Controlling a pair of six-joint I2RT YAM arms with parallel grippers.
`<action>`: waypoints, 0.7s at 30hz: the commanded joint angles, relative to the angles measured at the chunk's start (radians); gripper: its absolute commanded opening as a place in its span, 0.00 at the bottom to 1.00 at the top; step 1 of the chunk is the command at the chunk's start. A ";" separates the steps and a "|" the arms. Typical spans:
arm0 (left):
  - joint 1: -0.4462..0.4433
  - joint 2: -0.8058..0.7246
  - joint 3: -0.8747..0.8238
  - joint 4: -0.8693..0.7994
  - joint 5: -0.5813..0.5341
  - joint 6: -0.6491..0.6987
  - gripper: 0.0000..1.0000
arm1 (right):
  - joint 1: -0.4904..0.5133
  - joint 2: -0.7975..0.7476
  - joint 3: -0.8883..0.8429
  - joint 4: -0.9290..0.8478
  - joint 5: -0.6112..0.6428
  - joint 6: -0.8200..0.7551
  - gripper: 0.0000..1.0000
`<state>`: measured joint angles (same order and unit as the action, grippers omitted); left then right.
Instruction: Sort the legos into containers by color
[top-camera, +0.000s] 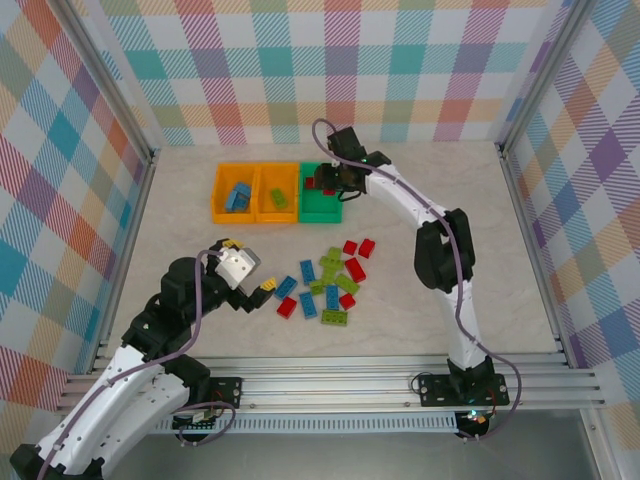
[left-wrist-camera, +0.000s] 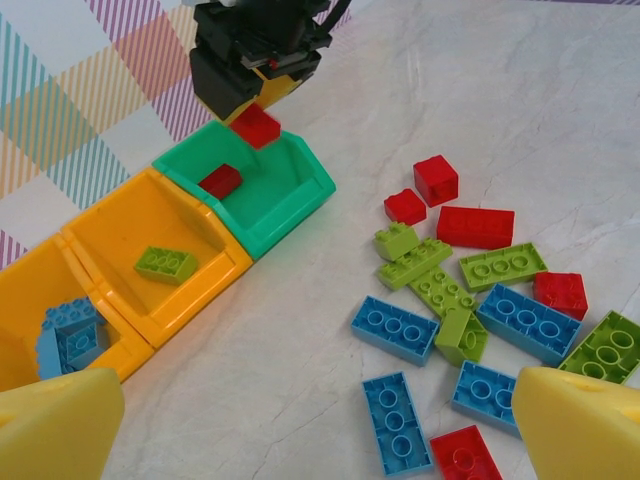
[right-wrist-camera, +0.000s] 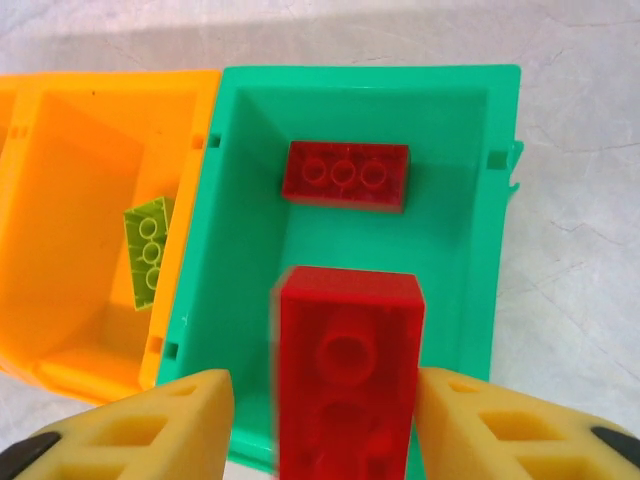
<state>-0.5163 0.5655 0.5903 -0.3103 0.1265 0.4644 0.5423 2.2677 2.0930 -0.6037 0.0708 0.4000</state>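
Looking from the near edge: left gripper (top-camera: 248, 265) is empty, yellow fingers (left-wrist-camera: 60, 425) spread wide, cut off at the frame corners in its own cam. Glossy studded legos (left-wrist-camera: 470, 290) lie scattered on the marbled table (top-camera: 450, 300). Farther back, the right gripper (right-wrist-camera: 325, 425) has its jaws apart, with a blurry red brick (right-wrist-camera: 348, 370) between them, unsqueezed, over the green bin (right-wrist-camera: 245, 250). Second red brick (right-wrist-camera: 346, 175) is inside.

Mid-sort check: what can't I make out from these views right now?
Right wrist: the red brick between the jaws is blurred and cut by the bottom edge.
Top external: the right gripper covers much of the green bin; contents unreadable.
Left wrist: a yellow finger hides part of the blue bricks; count unclear.
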 joint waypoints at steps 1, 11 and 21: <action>0.002 -0.010 -0.015 0.023 0.012 -0.008 1.00 | -0.004 0.009 0.034 -0.081 0.014 -0.026 0.55; 0.002 -0.009 -0.012 0.024 0.049 -0.006 1.00 | -0.004 -0.434 -0.490 0.026 0.026 0.041 0.56; 0.002 0.016 -0.002 -0.016 0.358 0.092 1.00 | -0.007 -0.672 -0.880 0.022 0.066 0.277 0.72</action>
<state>-0.5156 0.5781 0.5838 -0.3153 0.3241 0.4969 0.5423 1.5421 1.2484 -0.5694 0.1314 0.5838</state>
